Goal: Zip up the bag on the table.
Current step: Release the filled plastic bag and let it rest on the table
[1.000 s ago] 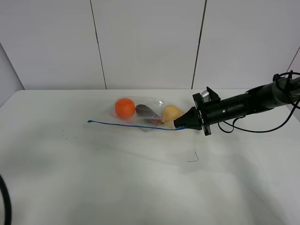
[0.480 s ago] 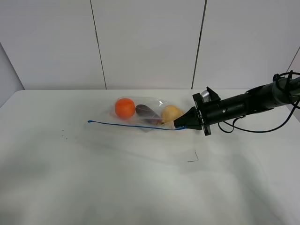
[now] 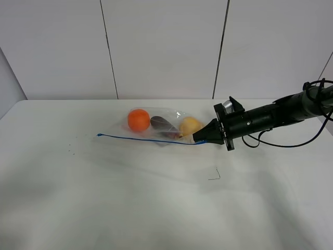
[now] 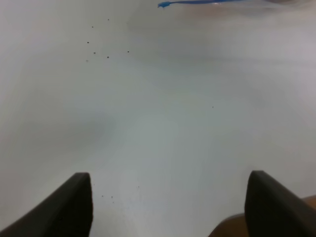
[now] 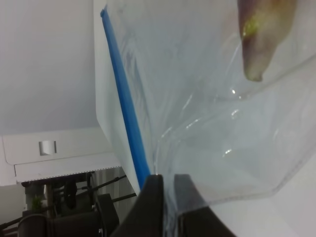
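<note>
Bag lying on the table, we pinch the right end of its blue strip in our clamped right gripper, our left gripper gaping well short, and judge we next anchor the strip's far end.

Exterior high cam sits above the near edge of the table, looking down and across at the back wall, wide enough to take in the whole bag and the right arm. Left wrist cam looks low over bare tabletop, well back from the bag, past its own two fingers; it shares the end of the blue strip, part of the clear bag and the small dark marks on the table with the overhead view. Right wrist cam is pressed right up against the bag at the strip's other end, looking along the strip.
</note>
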`<action>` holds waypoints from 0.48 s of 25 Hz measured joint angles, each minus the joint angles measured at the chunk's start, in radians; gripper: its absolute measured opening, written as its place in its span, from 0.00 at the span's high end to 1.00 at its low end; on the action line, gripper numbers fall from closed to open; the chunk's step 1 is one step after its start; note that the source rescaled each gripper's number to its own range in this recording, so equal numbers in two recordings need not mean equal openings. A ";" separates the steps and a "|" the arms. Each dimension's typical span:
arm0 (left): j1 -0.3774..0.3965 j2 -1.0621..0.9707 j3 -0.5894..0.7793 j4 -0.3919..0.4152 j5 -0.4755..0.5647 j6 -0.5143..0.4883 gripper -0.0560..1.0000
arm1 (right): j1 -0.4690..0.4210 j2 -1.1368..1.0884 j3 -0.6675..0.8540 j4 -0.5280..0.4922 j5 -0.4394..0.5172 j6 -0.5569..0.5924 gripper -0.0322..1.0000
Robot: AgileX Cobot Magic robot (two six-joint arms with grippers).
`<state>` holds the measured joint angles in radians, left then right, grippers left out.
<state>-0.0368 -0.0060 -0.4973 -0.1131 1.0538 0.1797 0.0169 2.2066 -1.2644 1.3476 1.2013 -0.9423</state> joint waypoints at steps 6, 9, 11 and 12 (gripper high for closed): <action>0.000 0.000 0.000 0.065 0.000 -0.081 0.07 | 0.000 0.000 0.000 0.000 0.000 0.006 0.96; 0.000 0.000 0.005 0.113 0.000 -0.146 0.07 | 0.000 0.000 0.000 0.000 0.000 0.006 0.96; 0.000 -0.002 0.005 0.127 0.000 -0.160 0.07 | 0.000 0.000 0.000 -0.003 0.000 0.006 0.96; 0.000 -0.002 0.005 0.128 0.000 -0.161 0.07 | 0.000 0.000 0.000 -0.006 0.000 0.006 0.96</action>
<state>-0.0368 -0.0078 -0.4921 0.0147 1.0540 0.0184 0.0169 2.2066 -1.2644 1.3420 1.2013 -0.9363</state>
